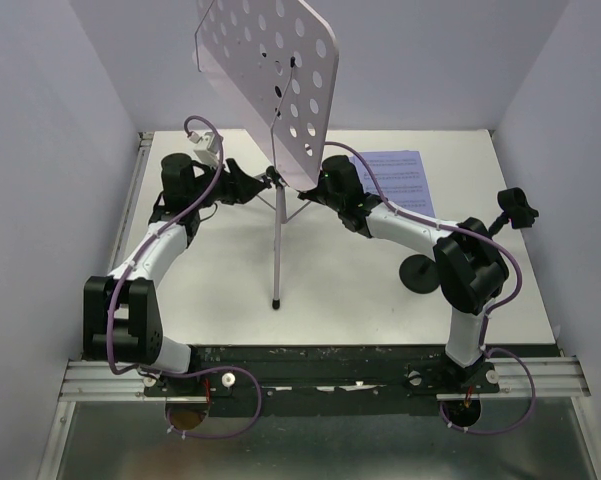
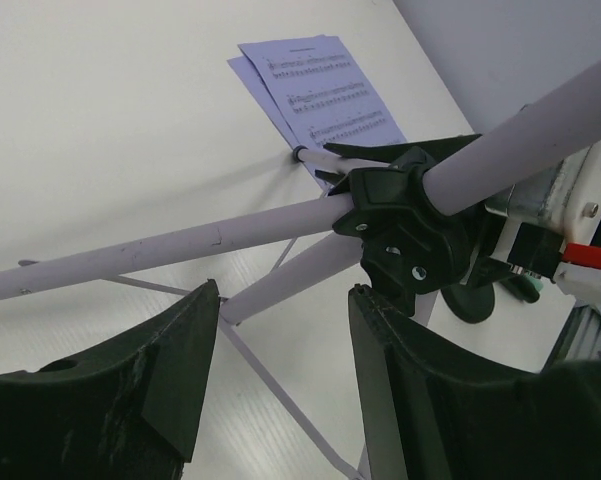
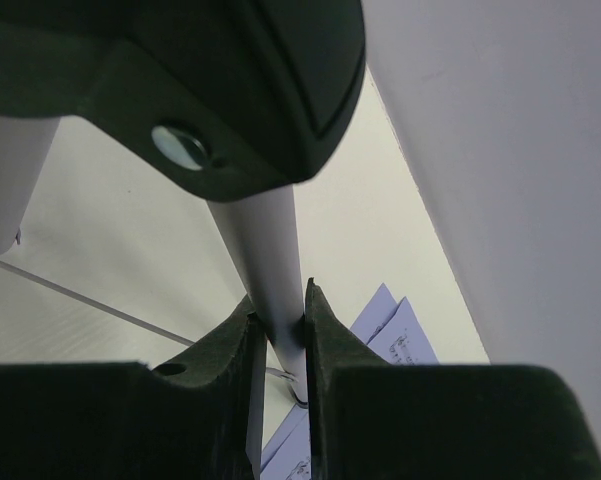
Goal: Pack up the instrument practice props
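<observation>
From the top, the music stand [image 1: 276,250] stands upright mid-worktop [image 1: 210,290], its lilac perforated plate [image 1: 270,55] still mounted. The sheet-music pages [image 1: 395,175] lie behind to the right. The left arm [image 1: 155,245] and right arm [image 1: 410,225] meet at the stand's tripod.

In the left wrist view, the jaws are released, gaping just short of the black hub [image 2: 400,220].

In the right wrist view, the jaws are clenched on a pale lilac leg [image 3: 265,250].

Folding the tripod looks to be underway. Next, the left arm probably needs to steady the hub.

No words, brands or numbers can be read in any view. The lavender-blue sheet-music pages [image 2: 325,95] carry a short heading and rows of printed staves, all too small and blurred to make out.
</observation>
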